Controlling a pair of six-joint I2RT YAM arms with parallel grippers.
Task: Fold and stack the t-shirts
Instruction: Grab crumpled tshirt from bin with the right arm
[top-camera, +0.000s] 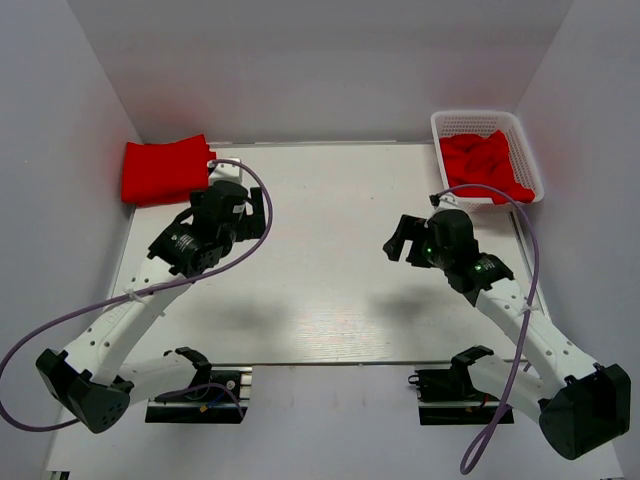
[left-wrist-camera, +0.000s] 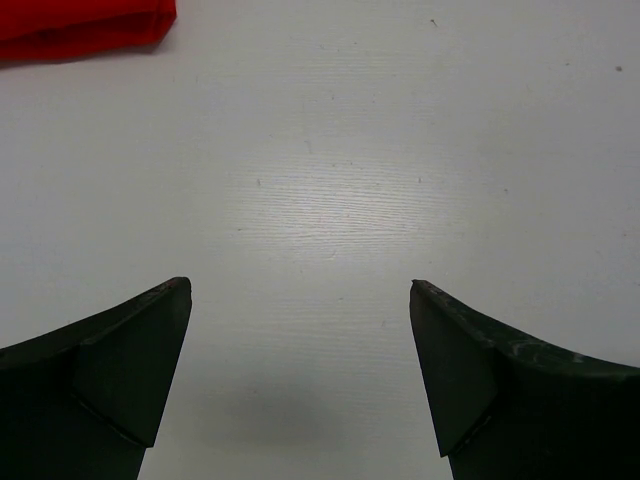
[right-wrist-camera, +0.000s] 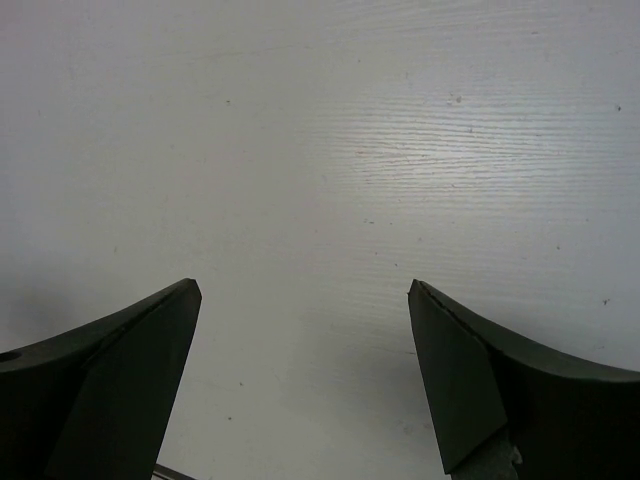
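Note:
A folded red t-shirt (top-camera: 163, 169) lies at the table's far left corner; its edge shows at the top left of the left wrist view (left-wrist-camera: 80, 25). A crumpled red t-shirt (top-camera: 484, 163) lies in the white mesh basket (top-camera: 520, 130) at the far right. My left gripper (top-camera: 256, 212) is open and empty, just right of the folded shirt, above bare table (left-wrist-camera: 300, 290). My right gripper (top-camera: 398, 240) is open and empty over bare table (right-wrist-camera: 305, 290), left and nearer than the basket.
White walls close in the table on the left, back and right. Purple cables loop from both arms (top-camera: 530, 260). The arm bases (top-camera: 195, 395) sit at the near edge.

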